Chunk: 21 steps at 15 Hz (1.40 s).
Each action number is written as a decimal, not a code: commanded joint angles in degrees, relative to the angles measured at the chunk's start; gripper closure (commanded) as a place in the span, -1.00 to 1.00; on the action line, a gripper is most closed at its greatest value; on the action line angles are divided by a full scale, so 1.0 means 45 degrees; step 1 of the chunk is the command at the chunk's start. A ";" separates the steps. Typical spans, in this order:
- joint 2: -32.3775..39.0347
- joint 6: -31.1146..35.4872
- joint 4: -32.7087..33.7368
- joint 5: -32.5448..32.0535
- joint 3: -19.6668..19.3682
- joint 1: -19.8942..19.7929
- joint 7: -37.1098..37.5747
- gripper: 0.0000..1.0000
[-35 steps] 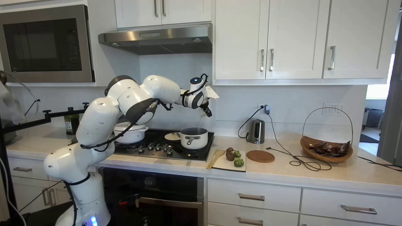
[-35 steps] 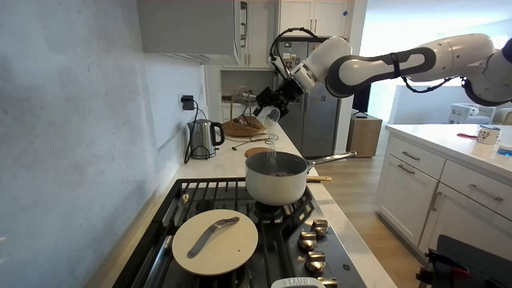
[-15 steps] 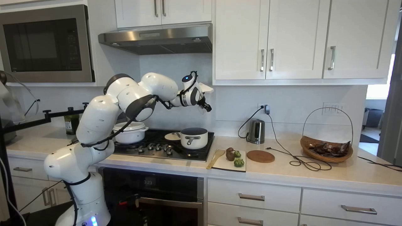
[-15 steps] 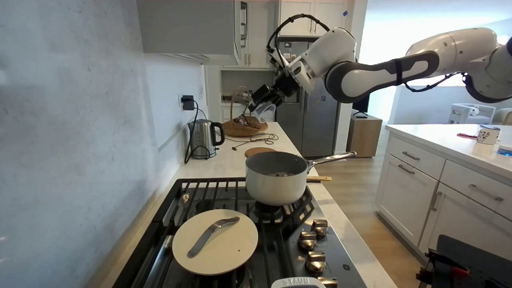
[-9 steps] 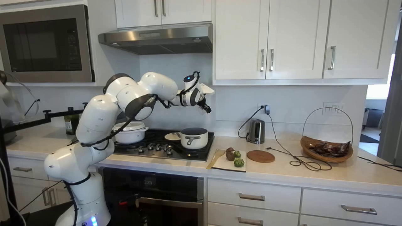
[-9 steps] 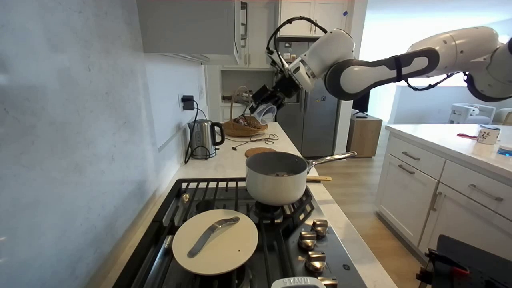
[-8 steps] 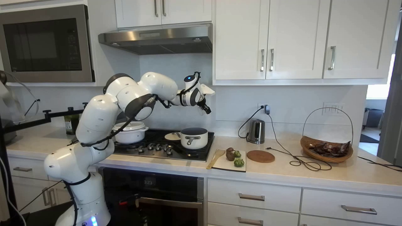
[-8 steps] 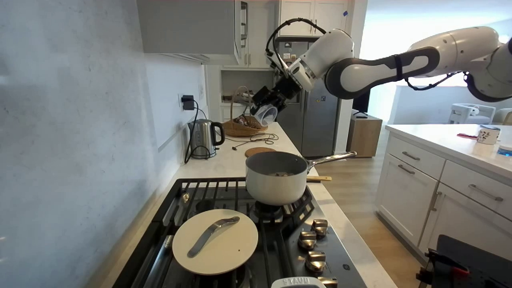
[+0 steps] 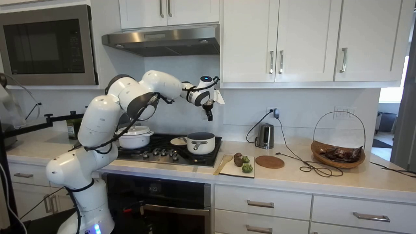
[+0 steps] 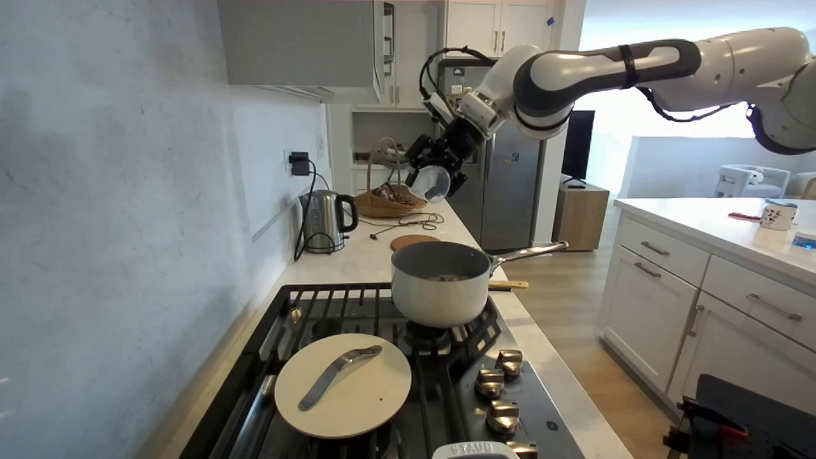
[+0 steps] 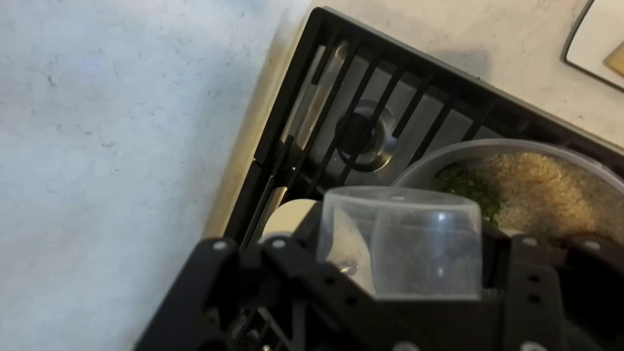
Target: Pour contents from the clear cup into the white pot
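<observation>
My gripper (image 10: 433, 180) is shut on the clear cup (image 10: 428, 185), holding it tilted high above and behind the white pot in this exterior view. In the wrist view the cup (image 11: 414, 243) sits between the black fingers and looks empty. The white pot (image 10: 440, 299) stands on the stove with its handle out to the side. In the wrist view the pot's rim (image 11: 497, 142) shows behind the cup, with pale grains and chopped greens inside. In an exterior view my gripper (image 9: 209, 117) points down above the pot (image 9: 203, 149); the cup is barely visible there.
A cream lid (image 10: 357, 408) lies on the stove grate. A lidded white pot (image 9: 135, 139) stands at the stove's other end. A range hood (image 9: 162, 40) hangs above. A kettle (image 9: 266, 136), cutting board (image 9: 234, 169) with vegetables and wooden spatula (image 9: 224, 164) are beside the stove.
A thin stream fell from the cup into the pot 2.3 s ago; none shows now. The gripper tilted, then turned to point more downward, with the cup's mouth swinging around.
</observation>
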 commanded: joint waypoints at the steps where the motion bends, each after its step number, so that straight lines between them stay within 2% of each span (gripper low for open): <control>1: -0.0837 -0.1626 0.1216 0.2092 -0.1315 0.0974 0.0525 0.29; 13: -0.0841 -0.6848 0.4518 0.9342 -0.6803 0.5138 0.0978 0.29; 17: -0.0891 -0.8807 0.5178 1.2292 -0.9159 0.6497 0.1044 0.29; 21: -0.1058 -1.0386 0.5246 1.5180 -1.1934 0.7859 0.1486 0.29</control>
